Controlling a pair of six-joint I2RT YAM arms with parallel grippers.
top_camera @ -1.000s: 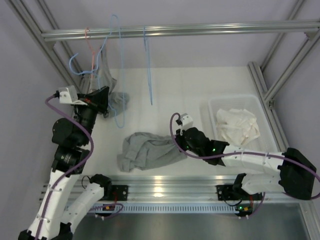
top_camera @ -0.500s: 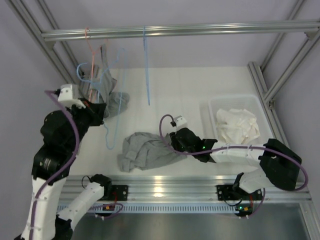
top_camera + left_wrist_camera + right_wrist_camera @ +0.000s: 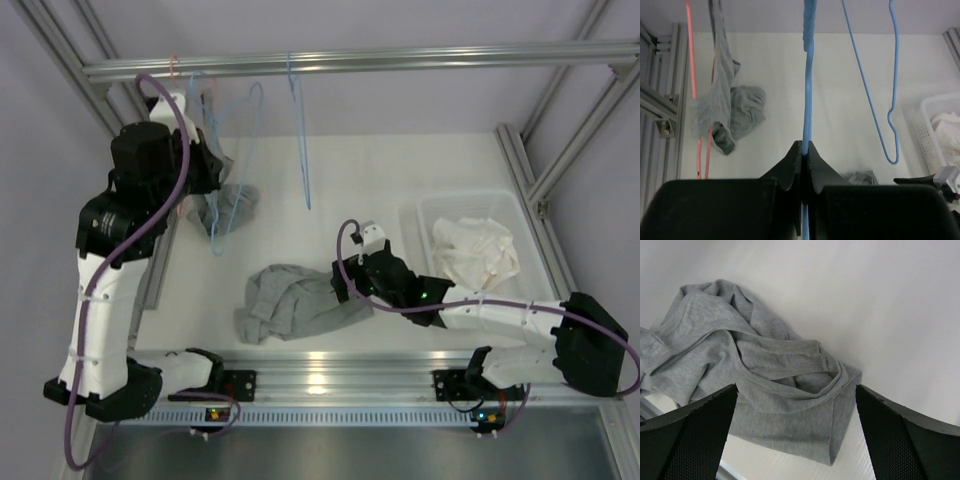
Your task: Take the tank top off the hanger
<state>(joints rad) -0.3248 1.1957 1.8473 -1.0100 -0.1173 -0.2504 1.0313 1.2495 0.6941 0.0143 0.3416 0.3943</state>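
A grey tank top [image 3: 295,300] lies crumpled on the white table, off any hanger. My right gripper [image 3: 345,282] hovers at its right edge. In the right wrist view this gripper [image 3: 796,405] is open, and the tank top [image 3: 755,370] lies below and between its spread fingers [image 3: 695,435], untouched. My left gripper [image 3: 210,165] is raised near the top rail, shut on a bare blue hanger [image 3: 247,140]. The left wrist view shows the left gripper [image 3: 805,147] pinching the blue hanger [image 3: 807,100] wire.
A second blue hanger [image 3: 300,150] hangs from the metal rail [image 3: 400,60]. A pink hanger [image 3: 690,75] at the left carries another grey garment [image 3: 722,100]. A white basket [image 3: 430,210] holding white cloth [image 3: 475,250] stands at the right.
My left arm still holds the blue hanger up near the rail. My right gripper has opened above the tank top, which stays on the table.
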